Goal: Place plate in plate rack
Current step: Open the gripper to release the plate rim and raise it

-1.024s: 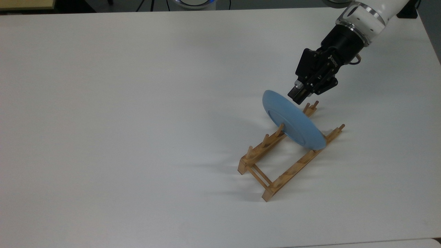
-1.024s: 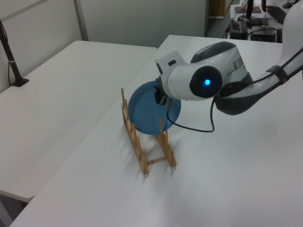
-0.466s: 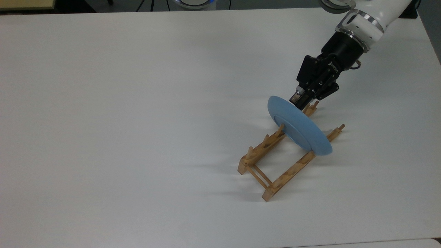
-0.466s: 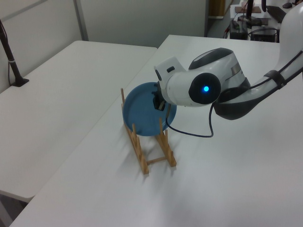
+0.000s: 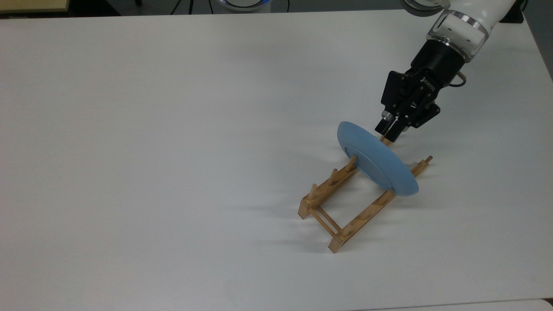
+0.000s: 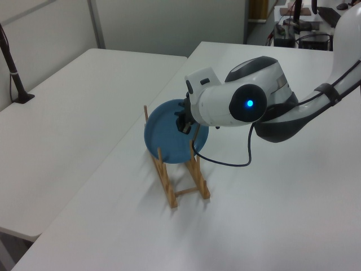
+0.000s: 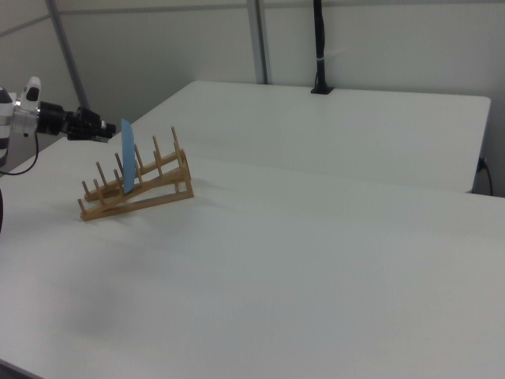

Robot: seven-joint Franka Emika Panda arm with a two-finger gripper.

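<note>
I see plate (image 5: 376, 159) on edge between rack (image 5: 345, 203) pegs, centre-right of top view | gripper (image 5: 387, 131) just beside its rim, fingers apart | table (image 5: 173, 129) white.

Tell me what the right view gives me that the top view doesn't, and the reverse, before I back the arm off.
Right view: the plate seen edge-on, standing near upright between pegs of the plate rack. Top view: the plate's broad blue face, the two thin crossbars at the rack's near end, and the black body of the gripper. Both: the plate seated in the rack, with the gripper close by its upper rim.
</note>
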